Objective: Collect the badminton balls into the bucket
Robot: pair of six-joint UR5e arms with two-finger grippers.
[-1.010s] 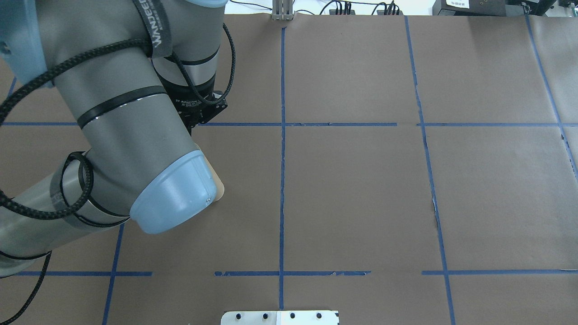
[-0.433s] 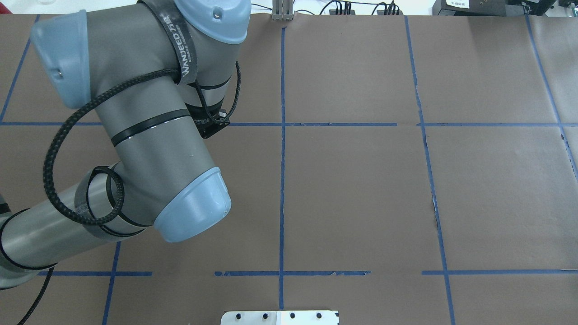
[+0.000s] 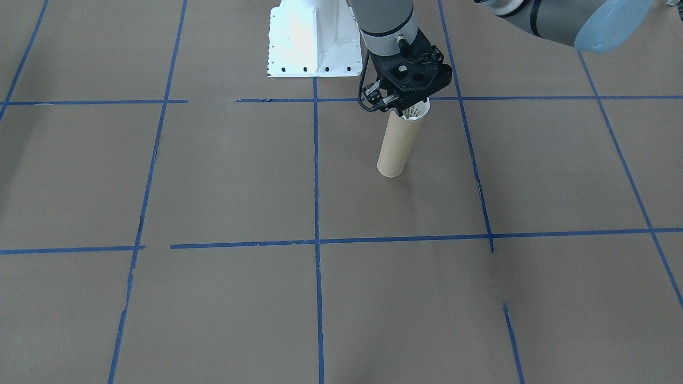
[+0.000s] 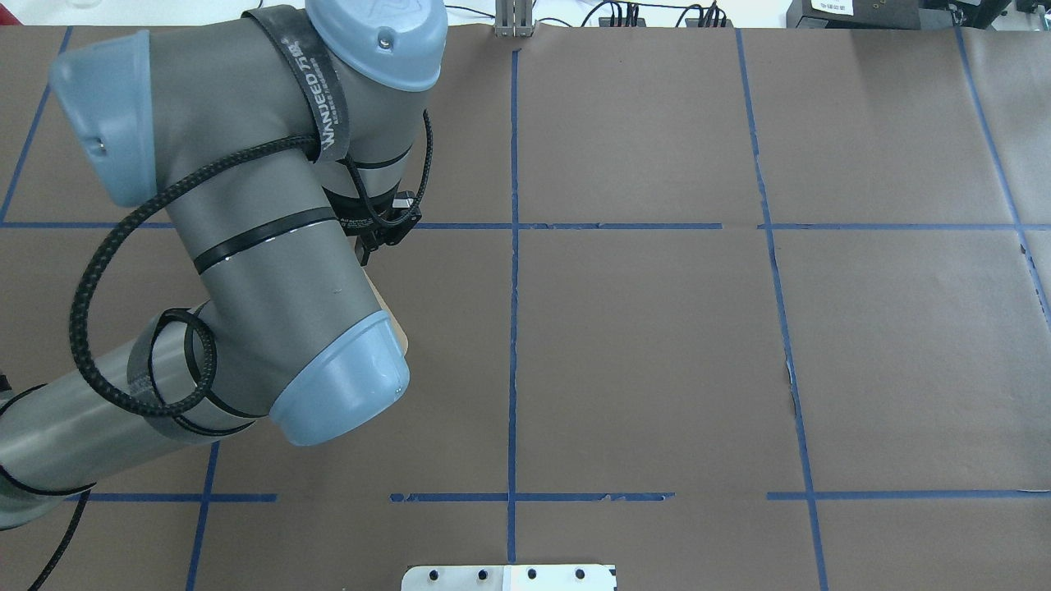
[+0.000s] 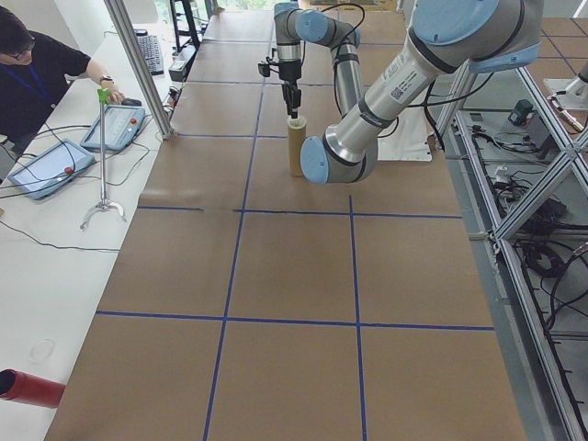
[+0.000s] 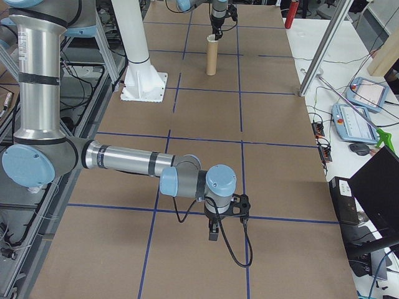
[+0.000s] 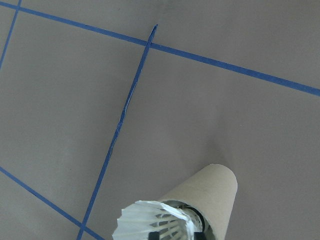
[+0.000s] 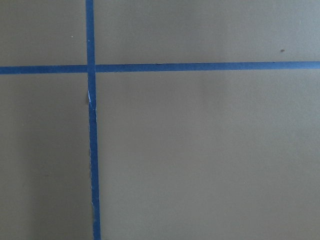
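Left gripper [image 3: 411,106] grip unclear, over upright bucket [image 3: 397,144], shuttlecock [image 7: 155,225] skirt protruding from mouth

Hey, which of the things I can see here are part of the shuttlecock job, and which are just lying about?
Part of the job:
- shuttlecock, at the tube's mouth
- cardboard tube, standing upright
- left gripper, right above the tube

Just lying about:
- red cylinder on the side bench
- tablets by the person
- white robot base
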